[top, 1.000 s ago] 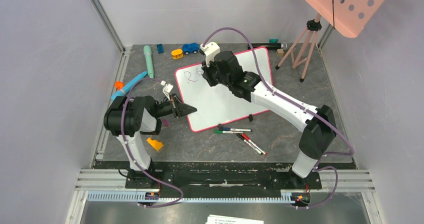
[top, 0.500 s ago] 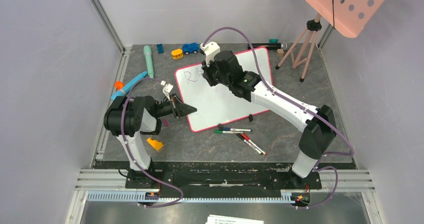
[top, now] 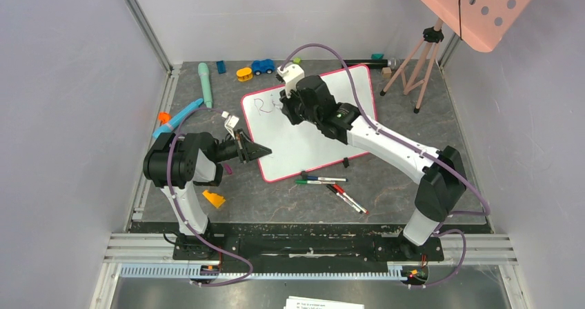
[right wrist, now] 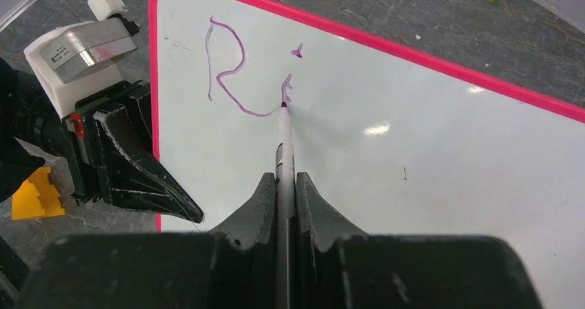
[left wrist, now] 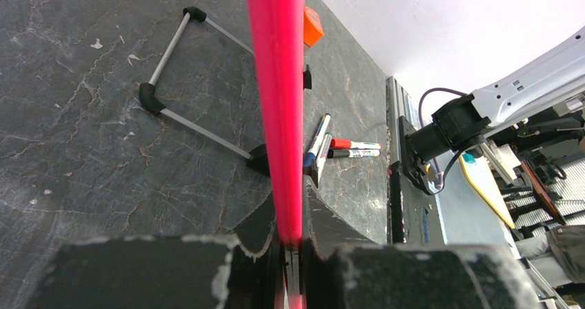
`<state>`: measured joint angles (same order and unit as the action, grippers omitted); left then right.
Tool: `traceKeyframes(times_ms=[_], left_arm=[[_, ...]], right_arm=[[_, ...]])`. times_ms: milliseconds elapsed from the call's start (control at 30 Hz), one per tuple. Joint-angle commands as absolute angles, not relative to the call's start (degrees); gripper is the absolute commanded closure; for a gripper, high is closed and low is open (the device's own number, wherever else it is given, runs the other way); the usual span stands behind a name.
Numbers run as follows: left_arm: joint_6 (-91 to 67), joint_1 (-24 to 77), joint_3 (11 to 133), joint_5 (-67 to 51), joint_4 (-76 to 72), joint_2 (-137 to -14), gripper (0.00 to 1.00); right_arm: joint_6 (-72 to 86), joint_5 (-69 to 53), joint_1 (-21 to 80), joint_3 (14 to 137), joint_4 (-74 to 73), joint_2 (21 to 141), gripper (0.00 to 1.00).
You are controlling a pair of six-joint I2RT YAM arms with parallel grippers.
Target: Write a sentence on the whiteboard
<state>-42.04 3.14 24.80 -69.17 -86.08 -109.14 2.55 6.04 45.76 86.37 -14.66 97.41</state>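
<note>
Two purplish-pink letters, "Ri", form the sentence point(right wrist: 241, 67) at the top-left corner of the whiteboard point(right wrist: 428, 164), white, pink-rimmed, tilted on a stand. The right gripper point(right wrist: 281, 185) pinches a marker point(right wrist: 283, 140), its tip touching the board; the left gripper point(left wrist: 291, 226) clamps the rim.

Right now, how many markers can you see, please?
5 markers: one in the right gripper, tip on the whiteboard; a pair by its near edge; another pair right of it.
</note>
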Motion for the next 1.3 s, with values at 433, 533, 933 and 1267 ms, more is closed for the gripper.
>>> traceKeyframes(times_ms=[433, 533, 933, 1267], left_arm=[[-37.1, 4.7, 24.5, -72.8, -89.2, -110.2, 0.98], [-37.1, 4.7, 24.5, -72.9, -89.2, -110.1, 0.98], [-36.9, 4.7, 24.1, -72.9, -89.2, -109.8, 0.98], [-37.0, 4.7, 24.1, -72.6, -89.2, -110.4, 0.98]], right_arm=[[2.9, 6.5, 45.5, 83.7, -15.3, 94.2, 1.0], [2.6, 5.1, 45.5, 84.5, -15.3, 93.5, 1.0], [4.3, 3.6, 44.6, 89.0, -14.2, 88.8, 1.0], [6.2, 4.1, 43.3, 88.9, -15.1, 86.3, 1.0]])
